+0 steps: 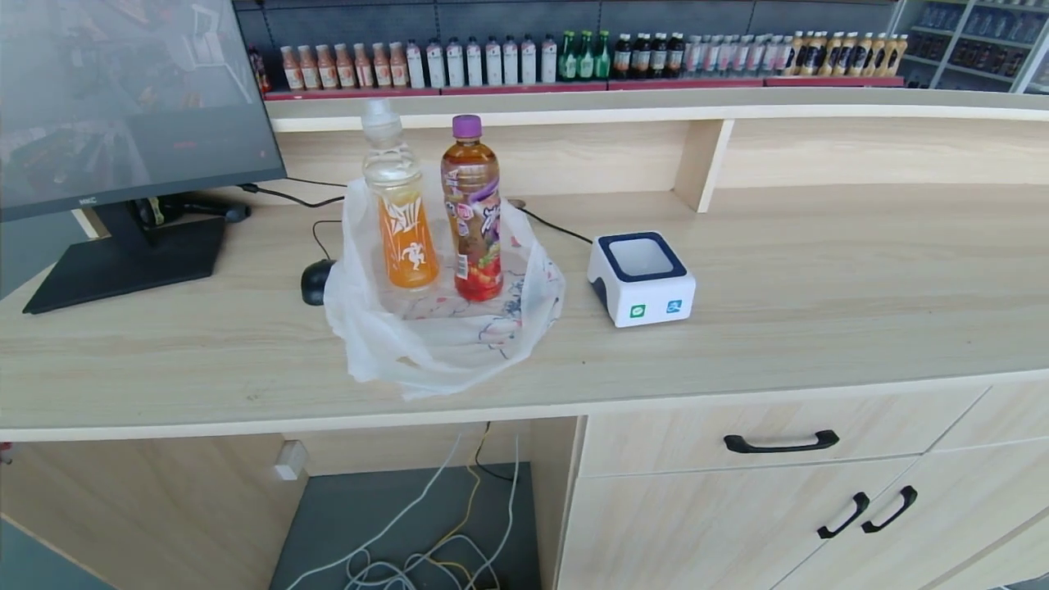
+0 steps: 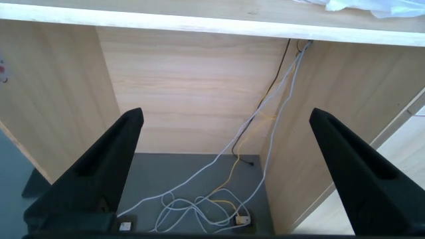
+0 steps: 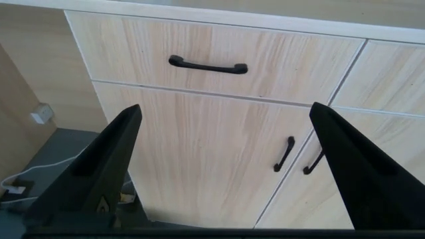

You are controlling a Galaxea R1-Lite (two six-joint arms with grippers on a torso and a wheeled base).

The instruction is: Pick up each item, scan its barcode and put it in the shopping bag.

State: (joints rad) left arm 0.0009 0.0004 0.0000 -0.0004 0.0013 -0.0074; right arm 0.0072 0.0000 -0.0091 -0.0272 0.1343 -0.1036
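Note:
Two drink bottles stand upright inside the white plastic shopping bag [image 1: 426, 344] on the wooden counter: an orange drink bottle [image 1: 400, 205] with a clear cap and a red tea bottle [image 1: 472, 209] with a purple cap. The white and blue barcode scanner [image 1: 640, 277] sits just right of the bag. My left gripper [image 2: 226, 166] hangs open below the counter, facing the alcove with cables. My right gripper [image 3: 222, 166] is open too, low in front of the cabinet drawers, with nothing between its fingers.
A monitor [image 1: 123, 98] on a black stand occupies the counter's left, with a black mouse [image 1: 316, 281] beside the bag. A raised shelf [image 1: 656, 106] runs along the back. Drawer handle [image 3: 207, 66] and cabinet handles [image 3: 284, 154] face the right gripper. Loose cables [image 2: 206, 206] lie on the floor.

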